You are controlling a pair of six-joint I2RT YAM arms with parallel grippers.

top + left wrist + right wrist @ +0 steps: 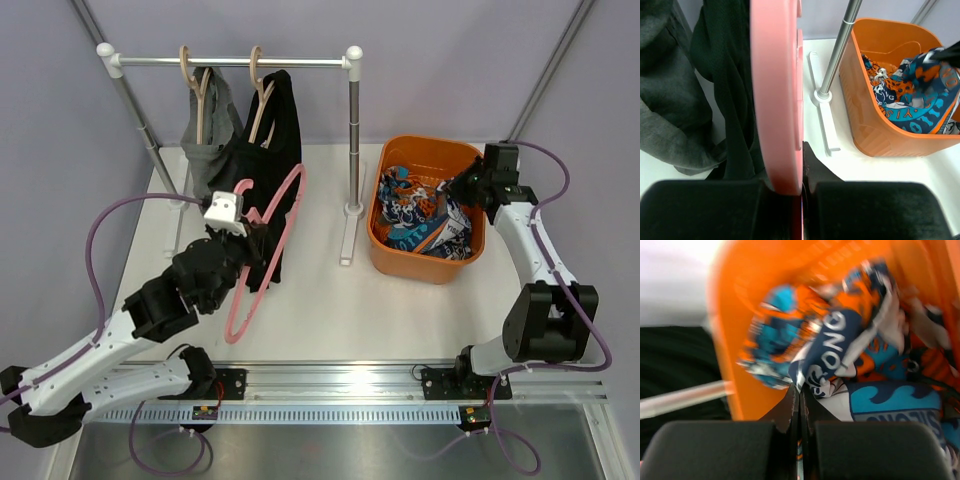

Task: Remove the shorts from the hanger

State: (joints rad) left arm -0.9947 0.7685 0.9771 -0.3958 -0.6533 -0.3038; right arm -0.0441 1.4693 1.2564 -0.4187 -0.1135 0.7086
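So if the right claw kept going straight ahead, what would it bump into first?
The right gripper is shut on the printed shorts, so more of that fabric comes first. Behind it is probably the wall of the orange basket, though depth is unclear.

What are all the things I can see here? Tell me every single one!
clothes rack: one, silver with white joints, back left of the table
wooden hangers: two, beige, hooked on the rack's rail
grey shorts: one, grey, hanging on the left wooden hanger
black shorts: one, black, hanging on the right wooden hanger
pink hanger: one, pink, tilted in front of the black shorts
basket: one, orange, on the table right of the rack
printed shorts: one, blue, orange, white and black, in the basket
table: one, white, under everything
left end effector: one, black, shut on the pink hanger
right end effector: one, black, over the basket, shut on the printed shorts
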